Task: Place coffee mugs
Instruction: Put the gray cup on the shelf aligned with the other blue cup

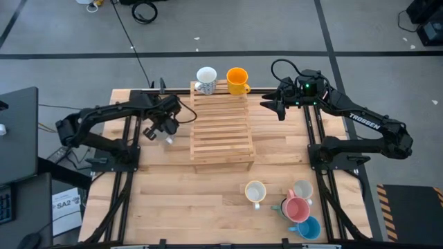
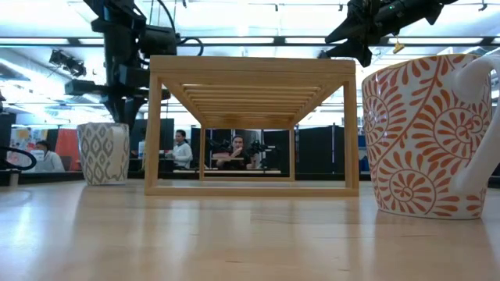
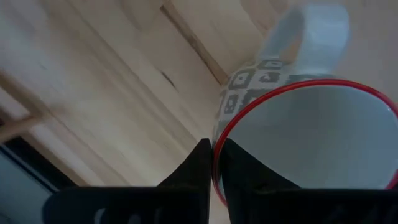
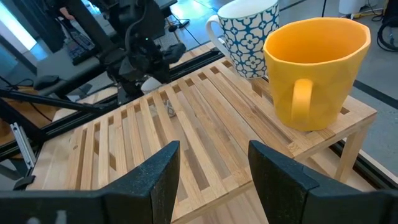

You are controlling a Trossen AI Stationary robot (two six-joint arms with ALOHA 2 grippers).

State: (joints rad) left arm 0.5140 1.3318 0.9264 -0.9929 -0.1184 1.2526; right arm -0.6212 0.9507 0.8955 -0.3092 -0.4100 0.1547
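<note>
My left gripper [image 1: 165, 131] [image 3: 212, 163] is shut on a grey-and-white patterned mug with a red rim [image 3: 298, 124] [image 2: 103, 152], on the table left of the wooden slatted rack [image 1: 221, 124]. A blue-patterned white mug [image 1: 205, 79] [image 4: 249, 34] and an orange mug [image 1: 237, 80] [image 4: 314, 68] stand on the rack's far end. My right gripper [image 1: 271, 105] [image 4: 214, 180] hovers open just right of the rack's far end, touching nothing. A cream mug [image 1: 255, 191], a pink one [image 1: 297, 207], a white one [image 1: 302, 189] and a blue one [image 1: 309, 228] stand at the near right. My left gripper holds the patterned mug by its red rim [image 3: 216, 152], about a quarter turn round from the handle [image 3: 311, 31]. One finger [image 3: 242, 171] is inside the mug and the other [image 3: 193, 171] outside. The fingers come from above, pointing down. The mug stands upright, its bottom [image 2: 103, 181] on the table.
The rack's [image 2: 250, 125] slatted top has free room toward its near end. A white mug with orange scrollwork [image 2: 426, 133] stands close to the low camera. A dark green mug [image 1: 282, 206] sits among the near-right group. People sit in the room behind the table.
</note>
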